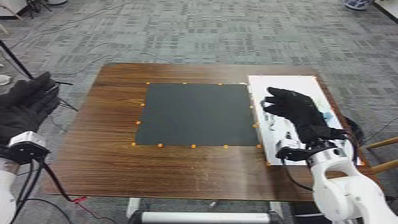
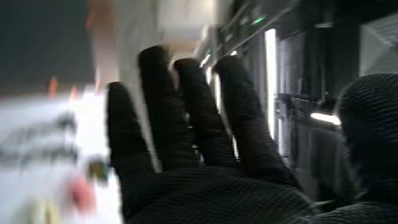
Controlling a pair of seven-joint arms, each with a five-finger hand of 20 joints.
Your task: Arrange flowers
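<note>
- Left hand [image 1: 27,107]: beyond the table's [image 1: 178,172] left edge, fingers straight, close together.
- Dark mat [image 1: 195,115]: mid-table.
- White sheet [image 1: 277,84]: along the right edge.
- Right hand [image 1: 300,112]: above the sheet, fingers straight, slightly spread, thumb apart.
- Small blurred items [image 2: 80,192], possibly flowers: on that sheet, pink and yellow among them.

Head view: at three o'clock the black-gloved right hand [image 1: 300,111] hides part of the white rectangular sheet [image 1: 282,82]; at nine the edge crops the black-gloved left hand [image 1: 30,104]. Right wrist view: a roundish red object [image 2: 81,194] at seven is blurred.
</note>
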